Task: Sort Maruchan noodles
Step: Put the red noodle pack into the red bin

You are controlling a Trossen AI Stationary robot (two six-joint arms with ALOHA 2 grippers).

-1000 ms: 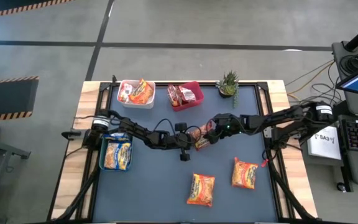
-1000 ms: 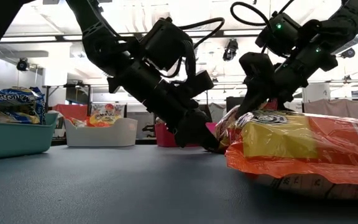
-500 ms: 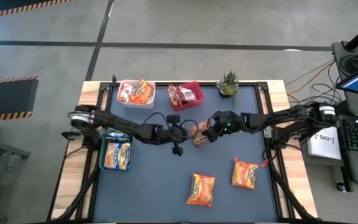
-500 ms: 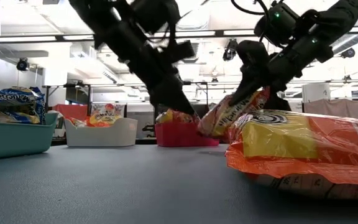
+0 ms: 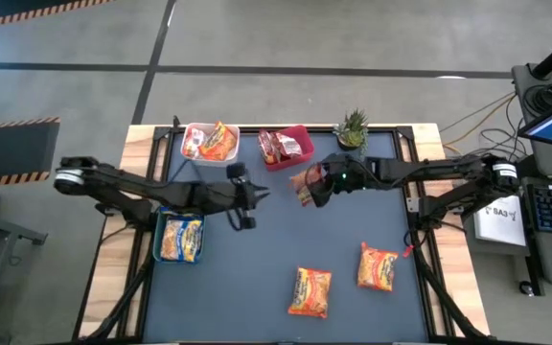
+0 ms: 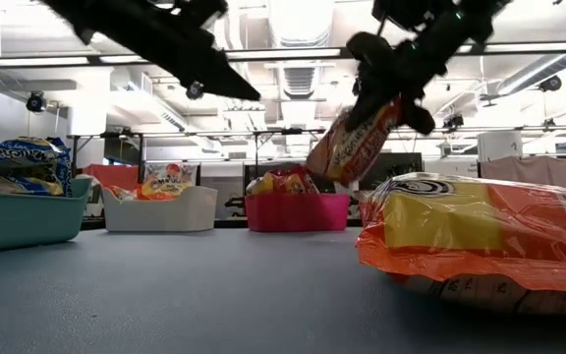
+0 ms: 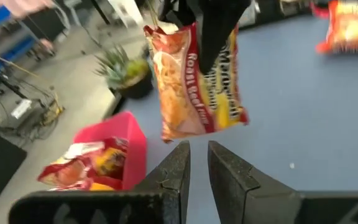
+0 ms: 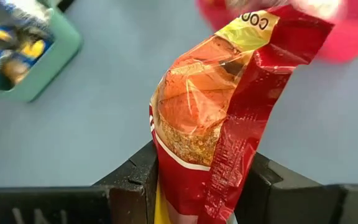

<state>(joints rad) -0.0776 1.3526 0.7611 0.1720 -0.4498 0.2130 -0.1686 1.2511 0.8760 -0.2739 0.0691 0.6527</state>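
I have the right gripper [image 5: 311, 185] clamped on a red roast-beef Maruchan packet [image 5: 303, 183], jaws gripping it by one end so it hangs clear of the desk [image 5: 257, 278], just beside the red bin [image 5: 302, 153]. The left gripper [image 5: 254, 195] sits mid-desk with nothing in it — jaws nearly shut, a narrow slit between them in its wrist view.

Progress, as I read it: the white bin [image 5: 188, 152] holds orange packets, the red bin already has red ones, and the green bin [image 5: 157, 248] at the left edge has yellow-blue ones. Still loose on the desk are two orange packets [image 5: 310, 290] and [image 5: 378, 266] at the near side, well apart from the bins. So I judge this red one drops next, then those two go to white.
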